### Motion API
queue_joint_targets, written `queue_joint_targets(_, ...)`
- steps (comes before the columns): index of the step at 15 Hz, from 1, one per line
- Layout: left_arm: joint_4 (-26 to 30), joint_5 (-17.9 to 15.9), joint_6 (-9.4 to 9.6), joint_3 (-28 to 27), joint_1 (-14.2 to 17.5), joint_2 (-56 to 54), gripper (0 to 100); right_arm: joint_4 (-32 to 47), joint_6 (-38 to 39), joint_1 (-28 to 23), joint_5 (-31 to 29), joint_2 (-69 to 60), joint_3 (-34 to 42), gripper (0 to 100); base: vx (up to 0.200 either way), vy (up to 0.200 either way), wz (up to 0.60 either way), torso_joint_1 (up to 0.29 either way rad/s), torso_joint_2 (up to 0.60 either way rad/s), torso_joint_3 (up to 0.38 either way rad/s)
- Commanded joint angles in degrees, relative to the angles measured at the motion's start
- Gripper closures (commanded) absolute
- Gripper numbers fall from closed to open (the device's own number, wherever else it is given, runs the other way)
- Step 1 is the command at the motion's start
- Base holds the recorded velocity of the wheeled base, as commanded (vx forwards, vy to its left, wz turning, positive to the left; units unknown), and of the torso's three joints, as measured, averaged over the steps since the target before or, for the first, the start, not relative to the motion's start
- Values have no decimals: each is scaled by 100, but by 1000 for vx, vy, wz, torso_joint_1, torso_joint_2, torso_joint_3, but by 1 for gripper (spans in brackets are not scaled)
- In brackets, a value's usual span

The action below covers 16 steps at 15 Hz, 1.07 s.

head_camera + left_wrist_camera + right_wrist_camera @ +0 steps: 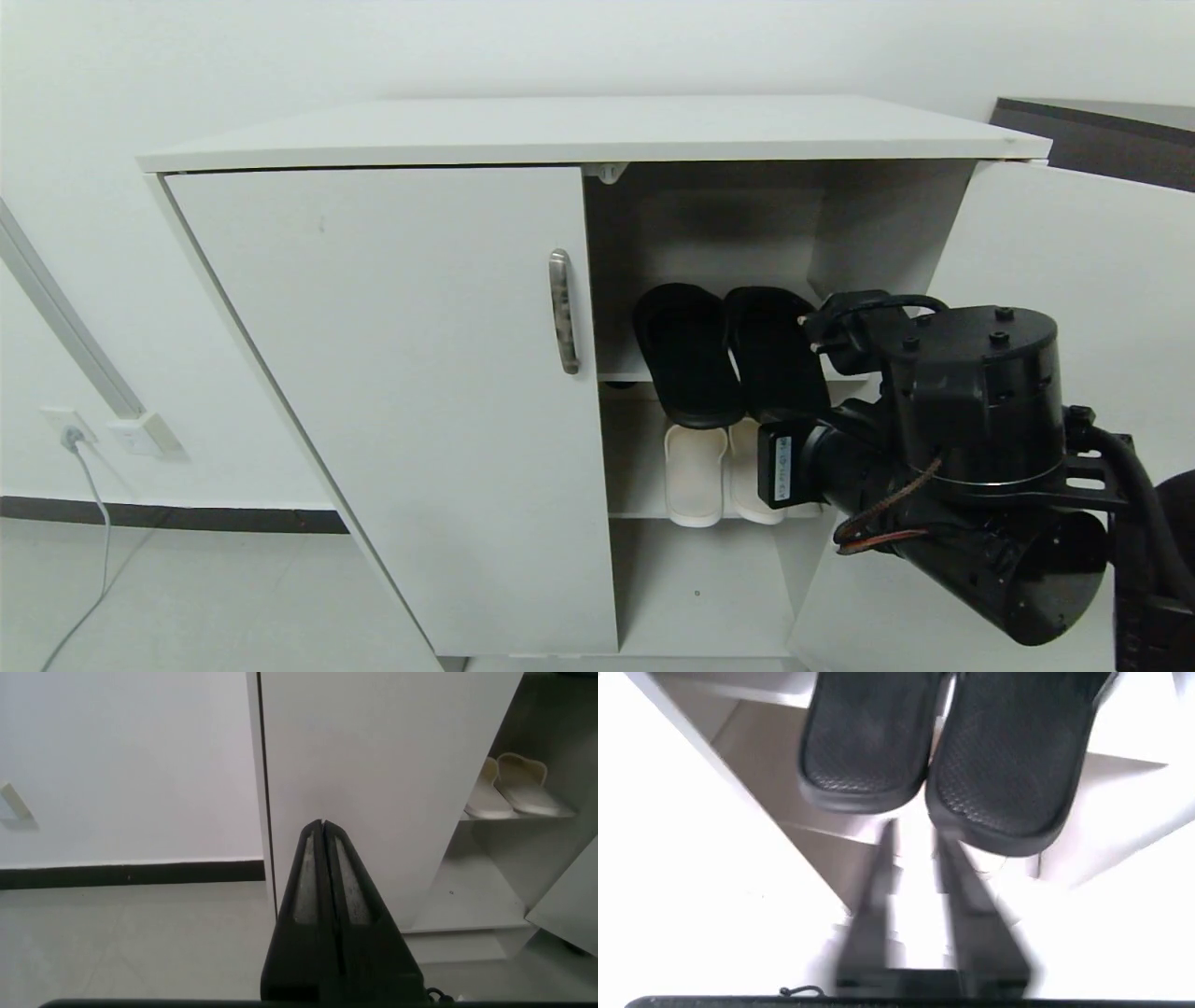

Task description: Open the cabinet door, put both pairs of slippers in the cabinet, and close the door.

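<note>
The white cabinet (597,131) has its left door (392,392) closed and its right door (1064,308) swung open. A black pair of slippers (728,355) lies on the upper shelf, heels hanging over the shelf edge. A white pair of slippers (714,471) sits on the shelf below. My right arm (971,420) is in front of the open side. In the right wrist view my right gripper (915,845) is nearly shut and holds nothing, just short of the black slippers' (934,747) heels. My left gripper (322,835) is shut, low and facing the closed door (374,775); the white slippers (514,784) lie beyond it.
A metal handle (561,313) runs down the closed door's inner edge. The bottom compartment (700,579) of the cabinet holds nothing. A wall socket with a cable (70,434) is at the left, above a dark skirting and grey floor (187,597).
</note>
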Motion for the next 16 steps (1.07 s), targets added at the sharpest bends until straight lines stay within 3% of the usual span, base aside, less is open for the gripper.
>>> queue_joint_targets(1,0,1,-1,1,1,9,100,-1,0,25,1,9,33,100,0,0,0,0,0,0)
queue_joint_targets(7,0,1,8,1,1,9,100,-1,26,25,-7,97,68,100,0,0,0,0,0,0)
queue_joint_targets(16,0,1,8,1,1,9,100,-133,26,25,-42,71,165,100,-200,0,0,4,4,2)
